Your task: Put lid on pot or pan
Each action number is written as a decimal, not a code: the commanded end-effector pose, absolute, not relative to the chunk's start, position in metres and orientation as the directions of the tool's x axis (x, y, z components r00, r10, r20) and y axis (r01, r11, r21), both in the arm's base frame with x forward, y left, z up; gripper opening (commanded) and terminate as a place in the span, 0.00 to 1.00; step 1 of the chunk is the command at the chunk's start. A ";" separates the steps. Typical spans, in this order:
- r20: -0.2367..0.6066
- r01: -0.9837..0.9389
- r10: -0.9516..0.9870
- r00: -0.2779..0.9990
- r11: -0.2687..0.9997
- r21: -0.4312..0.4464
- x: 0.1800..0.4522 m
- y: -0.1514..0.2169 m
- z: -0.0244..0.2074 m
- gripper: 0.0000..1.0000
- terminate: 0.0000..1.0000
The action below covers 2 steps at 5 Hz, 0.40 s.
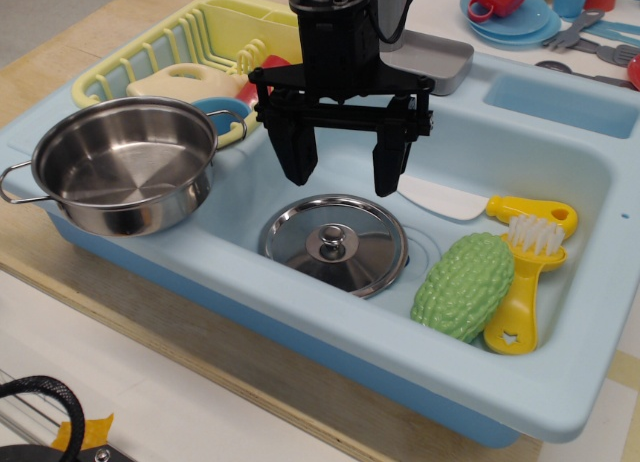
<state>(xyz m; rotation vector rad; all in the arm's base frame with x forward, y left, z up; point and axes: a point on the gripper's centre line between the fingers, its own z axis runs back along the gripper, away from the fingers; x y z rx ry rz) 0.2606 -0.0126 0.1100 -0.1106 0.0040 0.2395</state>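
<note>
The lid (335,244), a shiny steel disc with a chrome knob at its centre, lies flat on the floor of the light blue sink (560,372). The pot (125,167), shallow shiny steel with wire loop handles, stands open and empty on the sink's left ledge. My black gripper (345,177) hangs open just above the far side of the lid, its two fingers spread wide and holding nothing. It does not touch the lid.
A green bumpy toy vegetable (463,286), a yellow brush (528,272) and a yellow-handled white knife (470,204) lie in the sink to the right of the lid. A yellow dish rack (190,52) with a blue bowl (222,112) stands behind the pot. Toy dishes sit at far right.
</note>
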 end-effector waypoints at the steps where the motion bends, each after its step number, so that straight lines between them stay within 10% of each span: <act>1: -0.017 -0.237 0.236 0.971 0.965 -0.109 0.261 -0.013 0.110 1.00 0.00; 2: -0.038 -0.263 0.260 0.965 0.957 -0.121 0.260 -0.011 0.095 1.00 0.00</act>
